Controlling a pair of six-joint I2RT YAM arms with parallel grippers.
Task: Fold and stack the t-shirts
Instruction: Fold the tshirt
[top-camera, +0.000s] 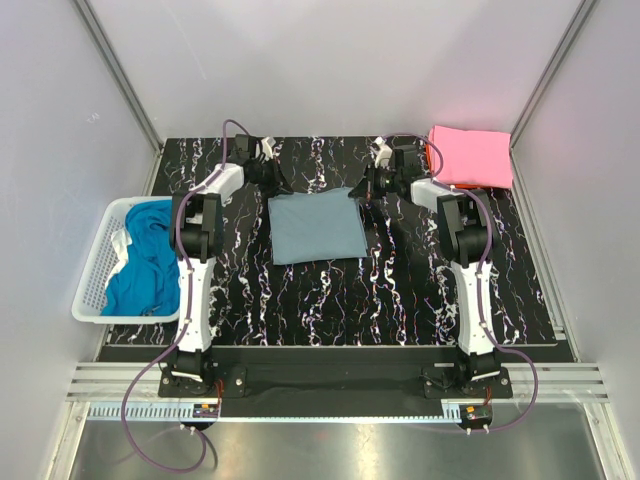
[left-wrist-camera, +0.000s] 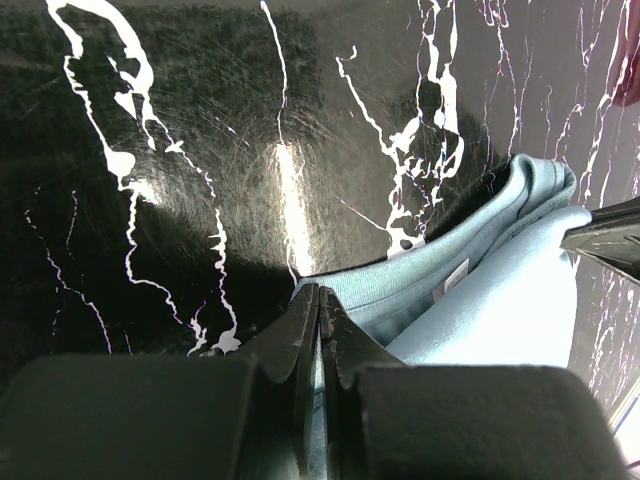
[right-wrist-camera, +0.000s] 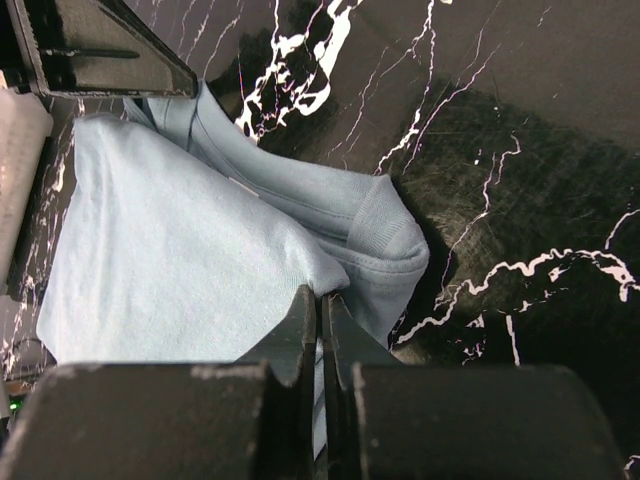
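A dusty grey-blue t-shirt (top-camera: 315, 228) lies folded into a rectangle at the middle of the black marbled table. My left gripper (top-camera: 268, 172) is shut on its far left corner; in the left wrist view the cloth (left-wrist-camera: 480, 300) runs between the closed fingers (left-wrist-camera: 300, 330). My right gripper (top-camera: 372, 182) is shut on its far right corner; in the right wrist view the shirt (right-wrist-camera: 180, 250) is pinched at the fingers (right-wrist-camera: 305, 320). A folded pink t-shirt (top-camera: 470, 155) lies at the far right, over an orange-red edge. Bright blue shirts (top-camera: 145, 260) fill the basket.
A white mesh basket (top-camera: 95, 285) stands at the table's left edge. Grey walls close in the far, left and right sides. The table's front edge (top-camera: 330, 345) runs just ahead of the arm bases.
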